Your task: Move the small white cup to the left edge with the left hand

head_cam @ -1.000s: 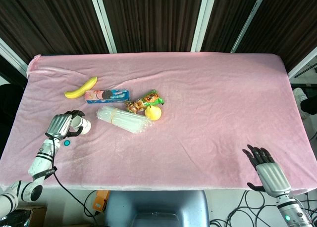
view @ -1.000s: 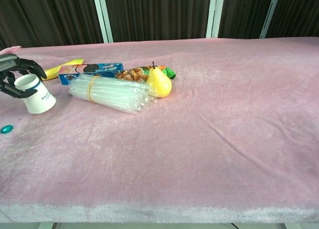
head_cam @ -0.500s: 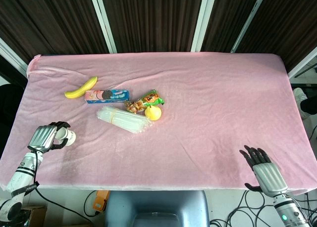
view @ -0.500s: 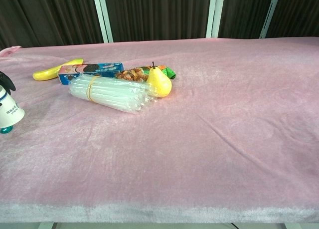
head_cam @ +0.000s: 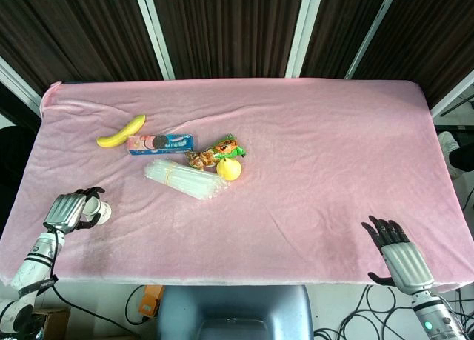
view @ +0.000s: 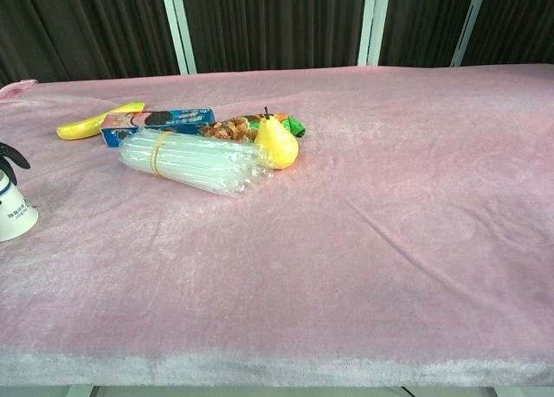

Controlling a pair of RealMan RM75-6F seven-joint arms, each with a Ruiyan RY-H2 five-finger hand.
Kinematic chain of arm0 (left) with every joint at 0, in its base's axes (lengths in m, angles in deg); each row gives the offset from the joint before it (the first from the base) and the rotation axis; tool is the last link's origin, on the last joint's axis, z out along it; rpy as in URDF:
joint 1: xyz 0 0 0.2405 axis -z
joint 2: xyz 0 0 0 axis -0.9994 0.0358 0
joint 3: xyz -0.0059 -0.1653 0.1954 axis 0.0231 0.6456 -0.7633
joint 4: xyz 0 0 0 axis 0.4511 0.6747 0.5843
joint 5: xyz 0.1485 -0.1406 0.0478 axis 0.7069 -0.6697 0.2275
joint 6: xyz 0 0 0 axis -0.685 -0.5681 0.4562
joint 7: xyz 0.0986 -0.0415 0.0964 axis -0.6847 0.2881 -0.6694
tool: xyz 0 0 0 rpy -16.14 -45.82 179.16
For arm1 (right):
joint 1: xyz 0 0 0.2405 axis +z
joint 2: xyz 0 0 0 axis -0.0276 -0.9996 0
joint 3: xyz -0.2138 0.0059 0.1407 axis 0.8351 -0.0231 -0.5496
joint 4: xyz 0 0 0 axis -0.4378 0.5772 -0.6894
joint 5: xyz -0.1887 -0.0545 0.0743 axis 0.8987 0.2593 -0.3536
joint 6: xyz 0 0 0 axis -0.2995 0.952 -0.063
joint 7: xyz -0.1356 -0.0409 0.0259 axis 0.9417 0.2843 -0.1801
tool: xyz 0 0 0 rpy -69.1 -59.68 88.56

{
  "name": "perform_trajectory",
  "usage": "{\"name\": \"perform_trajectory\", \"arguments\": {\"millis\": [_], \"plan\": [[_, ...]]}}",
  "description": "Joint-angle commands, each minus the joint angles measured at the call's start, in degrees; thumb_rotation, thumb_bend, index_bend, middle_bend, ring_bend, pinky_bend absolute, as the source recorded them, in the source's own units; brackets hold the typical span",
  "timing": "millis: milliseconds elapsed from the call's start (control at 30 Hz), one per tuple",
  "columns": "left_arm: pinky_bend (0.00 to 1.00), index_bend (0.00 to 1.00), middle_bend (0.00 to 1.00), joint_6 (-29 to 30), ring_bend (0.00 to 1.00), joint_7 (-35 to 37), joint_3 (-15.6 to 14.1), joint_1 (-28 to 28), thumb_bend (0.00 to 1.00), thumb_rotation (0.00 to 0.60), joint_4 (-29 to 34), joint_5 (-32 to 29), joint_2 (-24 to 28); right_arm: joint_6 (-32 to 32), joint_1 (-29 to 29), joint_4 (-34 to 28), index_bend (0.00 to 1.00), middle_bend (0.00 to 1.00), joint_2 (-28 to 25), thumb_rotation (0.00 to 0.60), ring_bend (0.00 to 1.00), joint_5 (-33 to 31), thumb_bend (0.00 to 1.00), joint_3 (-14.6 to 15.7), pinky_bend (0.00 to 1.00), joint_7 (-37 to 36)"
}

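A wide tabletop (head_cam: 311,155) draped in soft pink velvety cloth, seen from above and from chest height, with dark curtains behind it.

Near the left edge, toward the front corner, the robot's left hand (head_cam: 68,210) is around a small white cup (head_cam: 99,210). The silver hand wraps the cup from the left edge side, its dark fingers (head_cam: 92,193) curled around the cup's wall. The cup lies just to the right of the palm, enclosed rather than apart. In the chest view only the cup's lower part and a dark fingertip show at the picture's left border; the cup stands upright with its long axis vertical, its wider end at the cloth, where it seems to rest. It is smooth and tapered, likely paper or plastic, with small print on its side.

The right hand (head_cam: 396,251) is far off at the front right corner, fingers spread and holding nothing. The left hand is by far the nearer, and the cup looks close to where the task wants it; judging from this, what remains is probably to draw the opened hand away.

Toward the back left of the cloth lies a cluster of things, well apart from the cup: a curved yellow banana (head_cam: 121,131), a flat blue biscuit box (head_cam: 160,143), a crinkly snack packet (head_cam: 215,153), a smooth yellow pear (head_cam: 229,168), and a long clear bundle of straws (head_cam: 185,178) bound with a rubber band.
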Motion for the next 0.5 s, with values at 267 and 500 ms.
{"name": "perform_trajectory", "arguments": {"millis": [267, 500], "plan": [[0.14, 0.00, 0.00, 7.00, 0.00, 2.03, -0.56, -2.35, 0.33, 0.462, 1.62, 4.15, 1.90, -0.15, -0.04, -0.15, 0.00, 0.00, -0.21, 0.600, 0.00, -0.53, 0.25, -0.11, 0.00, 0.08], [0.07, 0.00, 0.00, 19.42, 0.00, 0.59, -3.31, -9.70, 0.33, 0.457, 9.64, 8.02, 7.20, 0.81, -0.50, -0.15, 0.00, 0.00, -0.16, 0.600, 0.00, -0.15, 0.25, -0.04, 0.00, 0.43]]}}
